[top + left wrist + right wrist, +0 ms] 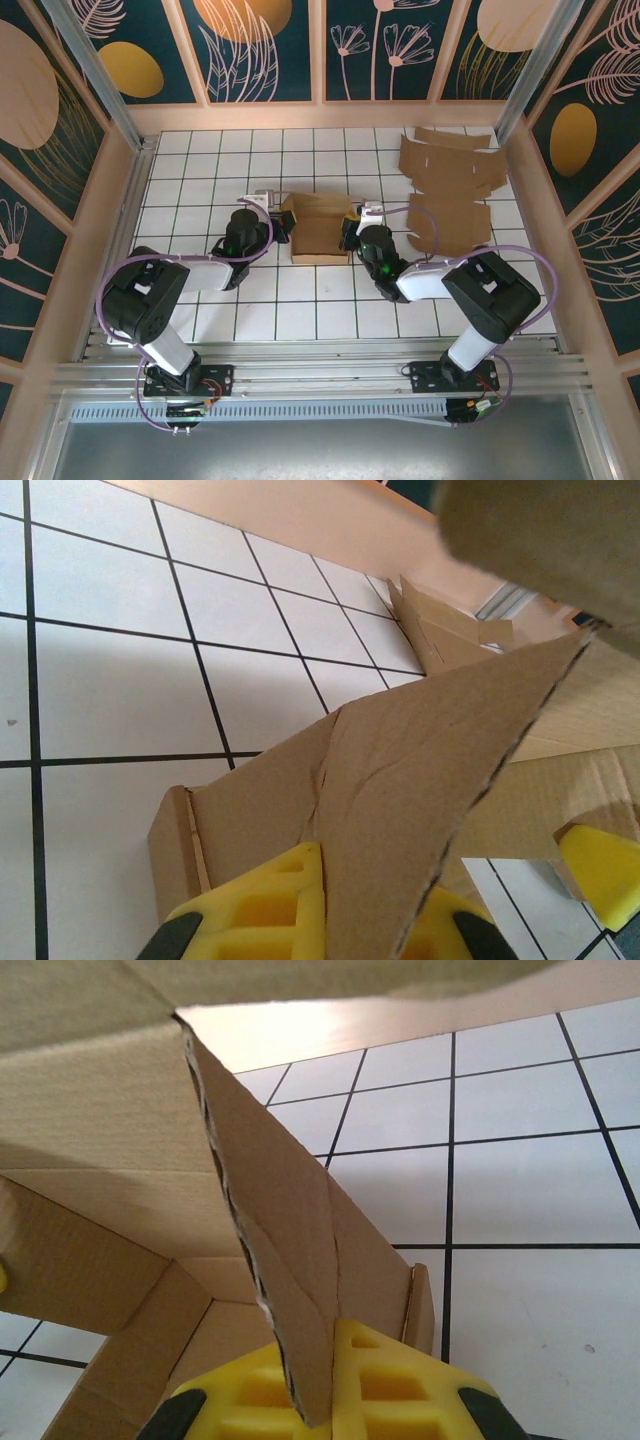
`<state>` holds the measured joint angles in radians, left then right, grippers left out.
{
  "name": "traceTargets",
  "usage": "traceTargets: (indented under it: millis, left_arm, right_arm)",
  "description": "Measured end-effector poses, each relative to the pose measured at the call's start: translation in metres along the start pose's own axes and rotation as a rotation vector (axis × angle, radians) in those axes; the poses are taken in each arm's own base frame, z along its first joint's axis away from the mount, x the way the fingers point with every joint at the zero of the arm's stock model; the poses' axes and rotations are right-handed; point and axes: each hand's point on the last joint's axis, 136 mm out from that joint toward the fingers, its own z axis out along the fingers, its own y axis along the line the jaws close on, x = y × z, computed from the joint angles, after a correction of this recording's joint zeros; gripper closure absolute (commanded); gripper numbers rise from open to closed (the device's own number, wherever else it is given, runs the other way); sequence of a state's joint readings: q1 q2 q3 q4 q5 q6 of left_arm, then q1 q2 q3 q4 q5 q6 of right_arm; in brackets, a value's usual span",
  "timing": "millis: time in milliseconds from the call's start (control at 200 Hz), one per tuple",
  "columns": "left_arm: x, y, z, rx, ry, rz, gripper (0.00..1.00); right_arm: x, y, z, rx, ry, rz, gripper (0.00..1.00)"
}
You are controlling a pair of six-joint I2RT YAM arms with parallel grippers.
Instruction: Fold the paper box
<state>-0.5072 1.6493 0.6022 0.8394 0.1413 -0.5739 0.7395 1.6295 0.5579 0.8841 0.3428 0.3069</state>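
Observation:
The paper box (320, 228) is a brown cardboard box, partly folded, in the middle of the gridded table, open at the top. My left gripper (283, 226) is at its left side. In the left wrist view, the left gripper (350, 910) is shut on the box's raised side wall (400, 770), which runs up between the yellow pads (260, 905). My right gripper (350, 228) is at the box's right side. In the right wrist view, the right gripper (325, 1395) is shut on the opposite wall (280, 1230), whose corrugated edge stands between its pads (400, 1380).
Flat cardboard blanks (450, 190) lie stacked at the back right of the table, also visible in the left wrist view as cardboard blanks (450, 630). Wooden walls and metal posts (95, 70) enclose the table. Bare white grid lies in front of the box (320, 300).

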Motion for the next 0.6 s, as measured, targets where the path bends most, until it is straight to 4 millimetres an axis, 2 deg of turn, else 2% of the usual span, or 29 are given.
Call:
traceTargets:
  millis: [200,385,486,601]
  left_arm:
    - [0.005,0.002,-0.006,-0.006,0.011,-0.003,1.0]
    - [0.021,0.0,-0.014,0.009,0.06,-0.005,1.0]
    - [0.029,-0.003,-0.014,0.018,0.083,-0.003,1.0]
    - [0.037,-0.011,-0.013,0.036,0.105,0.004,1.0]
  right_arm:
    - [0.001,0.001,-0.001,-0.007,0.004,0.013,0.92]
    - [0.018,-0.003,-0.008,-0.012,0.059,-0.004,0.9]
    - [0.035,-0.004,-0.012,-0.017,0.111,-0.023,0.84]
    - [0.054,-0.006,-0.018,-0.025,0.178,-0.046,0.69]
